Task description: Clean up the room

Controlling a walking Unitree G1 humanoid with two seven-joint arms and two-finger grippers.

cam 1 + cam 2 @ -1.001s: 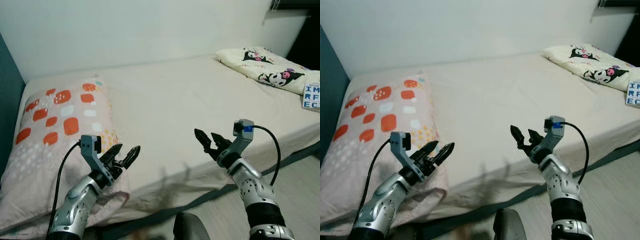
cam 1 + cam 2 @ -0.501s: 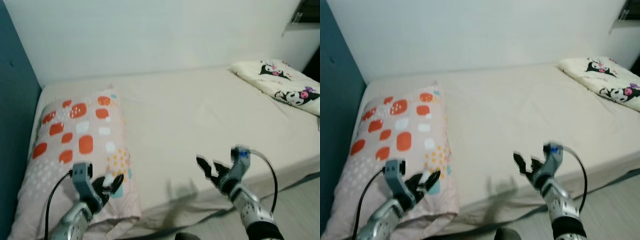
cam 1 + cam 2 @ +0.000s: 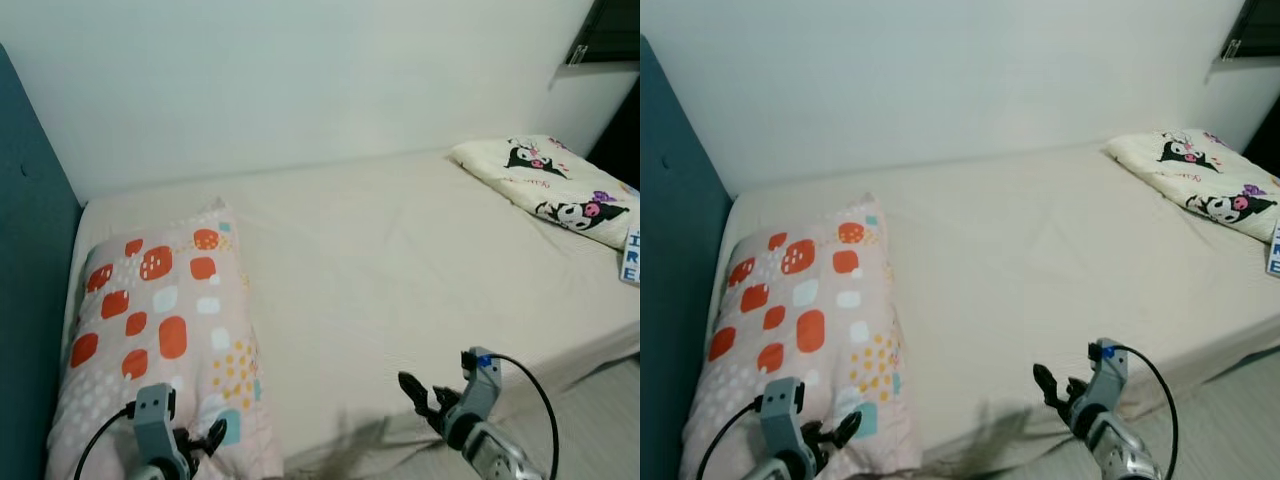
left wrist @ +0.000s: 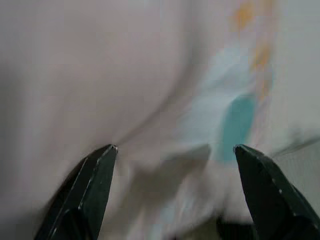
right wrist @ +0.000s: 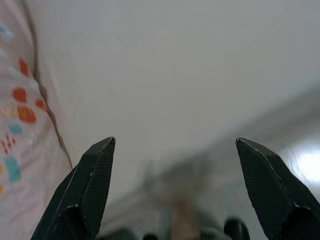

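Spotted pillow (image 3: pixel 150 335) lies lengthwise near-to-far on bed (image 3: pixel 400 260) left side. Left tool (image 3: pixel 195 442) & right tool (image 3: pixel 428 397) both released, near edge.

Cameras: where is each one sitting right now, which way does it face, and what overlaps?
Head stereo pair: forward and down over the bed; both show the spotted pillow, cartoon pillow, left gripper and right gripper.
Left wrist: along its open fingers at the spotted pillow, close up.
Right wrist: along its open fingers across the sheet; the spotted pillow edges in too.
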